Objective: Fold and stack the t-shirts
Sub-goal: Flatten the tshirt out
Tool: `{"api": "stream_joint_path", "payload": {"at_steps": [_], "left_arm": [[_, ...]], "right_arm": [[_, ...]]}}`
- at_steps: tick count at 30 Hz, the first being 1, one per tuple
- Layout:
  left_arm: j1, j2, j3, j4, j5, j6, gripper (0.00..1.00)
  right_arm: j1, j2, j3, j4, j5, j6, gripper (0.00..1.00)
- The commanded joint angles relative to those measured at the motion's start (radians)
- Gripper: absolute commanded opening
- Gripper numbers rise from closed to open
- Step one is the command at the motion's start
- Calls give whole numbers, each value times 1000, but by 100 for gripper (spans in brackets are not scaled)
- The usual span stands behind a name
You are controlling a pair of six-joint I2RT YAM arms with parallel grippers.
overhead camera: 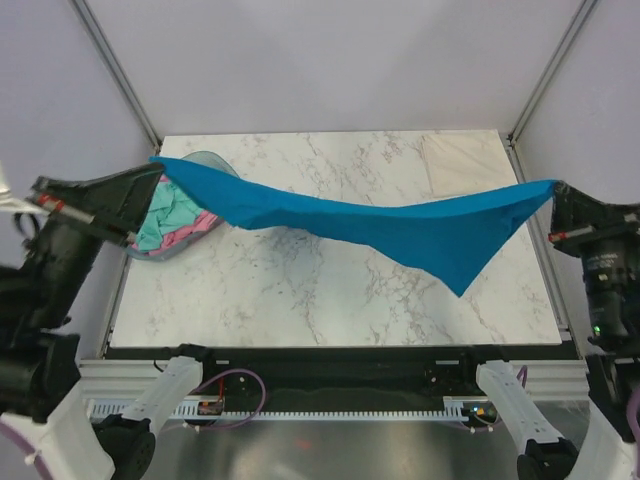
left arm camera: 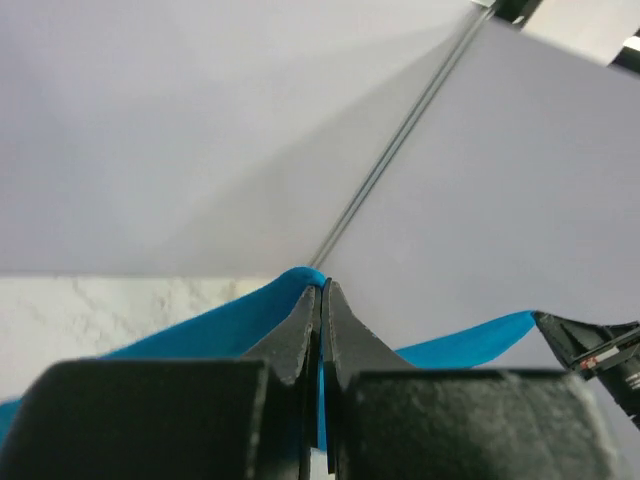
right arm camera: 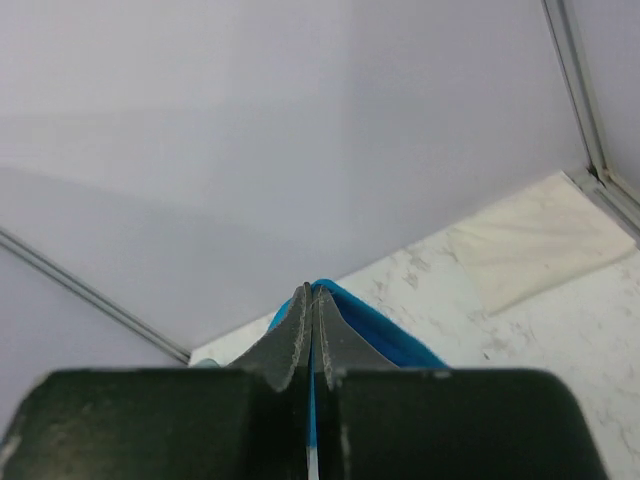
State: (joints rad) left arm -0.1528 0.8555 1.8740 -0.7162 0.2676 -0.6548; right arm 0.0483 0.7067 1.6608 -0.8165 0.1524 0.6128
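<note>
The bright blue t-shirt point(overhead camera: 380, 225) hangs stretched above the marble surface point(overhead camera: 300, 290) from 10 o'clock to 3 o'clock, its lower edge dipping to a point towards 4 o'clock. The left pincer point(left arm camera: 320, 290) is clamped tight on the cloth's 10 o'clock end, and the right pincer point(right arm camera: 310, 292) is clamped tight on its 3 o'clock end. At 10 o'clock the oval basket point(overhead camera: 205, 158) holds a mint green shirt point(overhead camera: 170, 215) and a pink shirt point(overhead camera: 197, 230), and a cream shirt point(overhead camera: 462, 160) lies flat at 2 o'clock.
</note>
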Motion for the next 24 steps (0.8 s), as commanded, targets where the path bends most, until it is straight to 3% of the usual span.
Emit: {"api": "stream_joint_path", "payload": {"at_steps": [1,6,10,15,19,22,24], "left_arm": [[-1,-30,109,-37,-51,-45,2],[-1,-61,59,-35,-39,-89,2],[-1,11,-1,-32,-48,-51,2],[-1,269,-10,26,-109,55,2],[2,515,91,37,-189,115,2],[4,654,230,40,-194,89,2],[6,712,377,41,-209,72,2]], "right_arm": [[-4,-41,109,-29,-20,4,0],[-4,-43,79,-10,-31,24,0],[-2,3,-51,120,-80,12,0],[-4,240,-130,332,-111,-51,0],[-2,448,-131,529,-106,-177,0],[-13,614,-9,610,-108,-266,0],[-82,760,217,527,-143,-257,0]]}}
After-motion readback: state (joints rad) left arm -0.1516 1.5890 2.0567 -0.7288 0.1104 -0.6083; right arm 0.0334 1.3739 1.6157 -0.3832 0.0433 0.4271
